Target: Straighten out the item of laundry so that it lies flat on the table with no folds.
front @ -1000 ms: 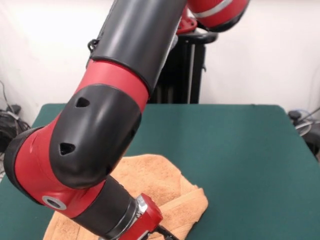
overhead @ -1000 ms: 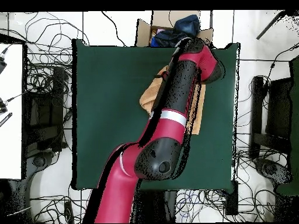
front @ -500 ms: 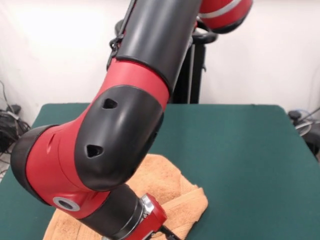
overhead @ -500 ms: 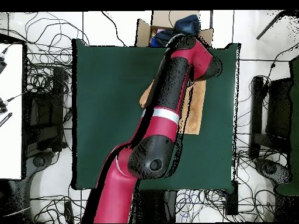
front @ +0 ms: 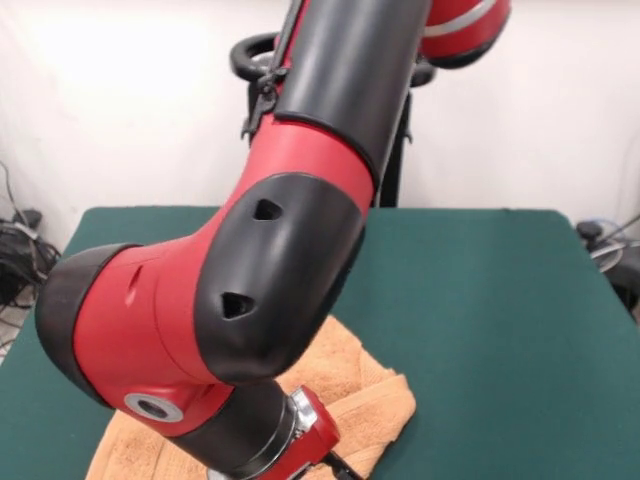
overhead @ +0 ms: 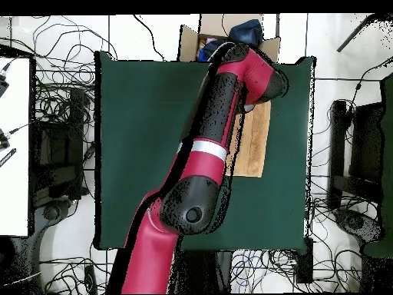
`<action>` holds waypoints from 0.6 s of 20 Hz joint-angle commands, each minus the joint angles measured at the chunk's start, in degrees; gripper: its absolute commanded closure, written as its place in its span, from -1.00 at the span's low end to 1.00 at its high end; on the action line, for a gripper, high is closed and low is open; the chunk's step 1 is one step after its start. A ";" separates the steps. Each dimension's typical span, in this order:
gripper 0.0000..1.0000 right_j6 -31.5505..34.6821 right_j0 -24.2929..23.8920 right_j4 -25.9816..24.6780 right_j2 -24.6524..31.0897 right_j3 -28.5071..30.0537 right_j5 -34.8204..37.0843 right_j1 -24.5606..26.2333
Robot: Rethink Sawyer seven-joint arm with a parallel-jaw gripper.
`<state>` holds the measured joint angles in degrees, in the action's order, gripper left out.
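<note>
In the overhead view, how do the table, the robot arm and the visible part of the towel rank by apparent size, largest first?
1. Table.
2. Robot arm, which is nearer the camera, so it looks bigger.
3. Towel, mostly hidden under the arm.

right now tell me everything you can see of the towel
The towel is a peach-orange terry cloth, soft and nubby, lying on the green table toward one long edge. It is not flat: in the front view a raised fold runs across it and layers overlap at one corner. In the overhead view a long rectangular part shows beside the arm, which hides the rest. The arm's wrist sits over it; contact cannot be seen.
</note>
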<state>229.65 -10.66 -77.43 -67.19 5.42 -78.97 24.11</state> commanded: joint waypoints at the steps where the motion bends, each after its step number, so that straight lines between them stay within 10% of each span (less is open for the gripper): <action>1: -1.00 28.58 0.64 -4.56 -8.78 3.85 -3.80 6.39; 12: -1.00 31.27 2.15 -3.13 -9.87 5.35 -1.73 5.38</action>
<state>245.70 -9.48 -79.29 -74.29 5.73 -78.96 25.05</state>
